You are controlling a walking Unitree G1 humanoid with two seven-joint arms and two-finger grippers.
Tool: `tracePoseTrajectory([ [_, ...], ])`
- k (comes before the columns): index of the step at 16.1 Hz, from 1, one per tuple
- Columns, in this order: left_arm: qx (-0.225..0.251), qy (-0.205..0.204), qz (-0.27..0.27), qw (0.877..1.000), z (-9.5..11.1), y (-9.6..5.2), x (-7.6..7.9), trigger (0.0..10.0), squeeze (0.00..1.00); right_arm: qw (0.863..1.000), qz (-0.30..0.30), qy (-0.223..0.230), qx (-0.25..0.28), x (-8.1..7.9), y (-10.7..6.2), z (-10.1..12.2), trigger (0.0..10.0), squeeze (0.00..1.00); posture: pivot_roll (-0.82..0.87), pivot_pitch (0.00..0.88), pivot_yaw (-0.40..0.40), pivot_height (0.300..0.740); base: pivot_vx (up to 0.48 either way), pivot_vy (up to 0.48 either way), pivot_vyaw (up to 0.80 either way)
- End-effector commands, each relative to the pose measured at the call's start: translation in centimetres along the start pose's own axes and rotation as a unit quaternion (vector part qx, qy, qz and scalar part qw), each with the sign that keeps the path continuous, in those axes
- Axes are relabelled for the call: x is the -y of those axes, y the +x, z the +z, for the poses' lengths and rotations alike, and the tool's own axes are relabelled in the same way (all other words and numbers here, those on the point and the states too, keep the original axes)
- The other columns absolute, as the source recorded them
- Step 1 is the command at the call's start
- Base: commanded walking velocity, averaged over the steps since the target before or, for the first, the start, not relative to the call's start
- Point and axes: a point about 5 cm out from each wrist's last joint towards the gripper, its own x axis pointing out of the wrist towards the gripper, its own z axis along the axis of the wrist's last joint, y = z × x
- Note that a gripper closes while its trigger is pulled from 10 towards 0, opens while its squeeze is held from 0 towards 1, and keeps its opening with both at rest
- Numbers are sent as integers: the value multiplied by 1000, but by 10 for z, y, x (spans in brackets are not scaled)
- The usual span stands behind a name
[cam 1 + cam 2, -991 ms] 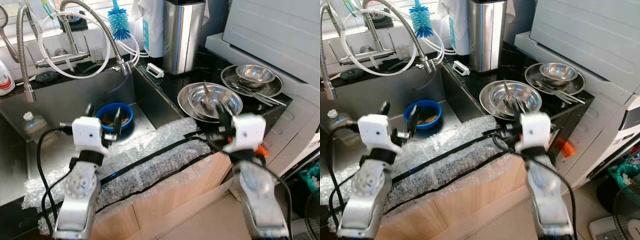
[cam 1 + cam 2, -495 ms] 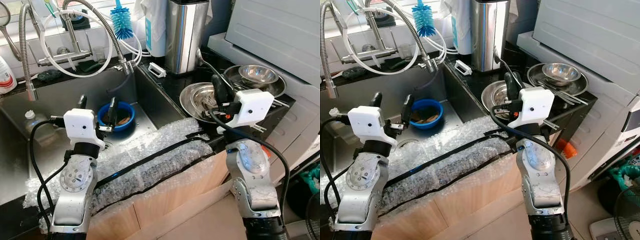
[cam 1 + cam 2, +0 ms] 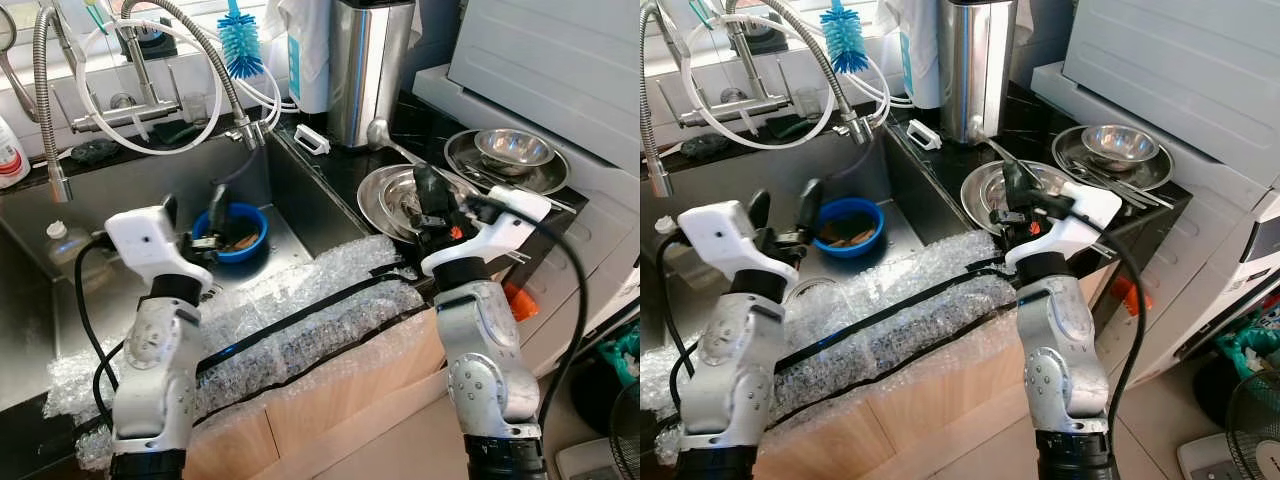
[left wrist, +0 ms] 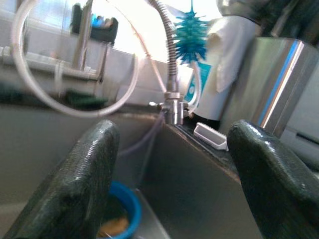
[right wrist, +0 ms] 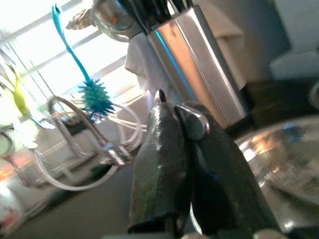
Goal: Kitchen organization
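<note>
The right gripper [image 3: 428,200] is raised over the black counter [image 3: 340,170] just right of the sink [image 3: 120,220], its two black fingers pressed together on the handle of a metal ladle [image 3: 400,150]. The ladle slants up and back from the fingers, with its round bowl nearest the tall steel utensil holder [image 3: 367,65] at the back of the counter. In the right wrist view the fingers [image 5: 164,164] are clamped on the thin metal handle, with the steel utensil holder and a turquoise bottle brush [image 5: 92,97] behind them. Just below and behind the right gripper lie stacked steel plates and a bowl [image 3: 420,200] on the counter, and farther right from the sink a second plate holds a small steel bowl [image 3: 512,148] and some cutlery. The left gripper [image 3: 190,225] hangs over the sink with its fingers spread apart and nothing between them, just in front of a blue bowl [image 3: 232,232] resting on the sink floor. A spring-necked tap [image 3: 200,50] arches over the sink from the back ledge. Bubble wrap [image 3: 290,320] covers the front edge of the sink.
</note>
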Motion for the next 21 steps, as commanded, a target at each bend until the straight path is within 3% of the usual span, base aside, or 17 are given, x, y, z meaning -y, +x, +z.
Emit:
tracePoseTrajectory([
  [1,4,-49,3,999,7,1,0,10000,0,998,7,62,1,-3,-1,2,10000,0,-23,0,-1,740,0,0,0],
  [2,-6,-77,3,997,6,1,0,10000,0,994,14,109,-18,-5,-3,-4,10000,0,-26,0,-3,740,0,0,0],
  [4,-22,-122,-13,992,2,2,2,10000,0,985,52,153,-56,-14,-9,-15,10000,0,-32,0,-5,740,0,0,0],
  [5,-32,-172,-33,984,1,2,8,10000,0,976,70,195,-66,-20,-12,-18,10000,0,-34,0,-5,740,0,0,0],
  [7,-52,-161,-61,984,-2,2,13,10000,0,967,91,222,-84,-24,-16,-20,10000,0,-34,0,-1,740,0,0,0],
  [9,-58,-215,-93,970,2,-2,20,10000,0,957,121,246,-96,-28,-21,-20,10000,0,-32,0,0,740,0,0,0],
  [14,-44,-288,-126,948,14,-4,27,10000,0,939,164,282,-108,-35,-32,-17,10000,0,-30,8,-1,740,0,0,0],
  [17,-64,-302,-158,938,13,-10,35,10000,0,922,171,328,-114,-34,-36,-16,10000,0,-29,7,-6,740,0,0,0],
  [19,-67,-307,-162,936,13,-12,37,10000,0,918,172,338,-119,-32,-38,-16,10000,0,-25,4,-9,740,0,0,0],
  [21,-71,-306,-167,934,13,-13,37,10000,0,922,172,315,-142,-21,-40,-17,10000,0,-31,1,-9,740,0,0,0],
])
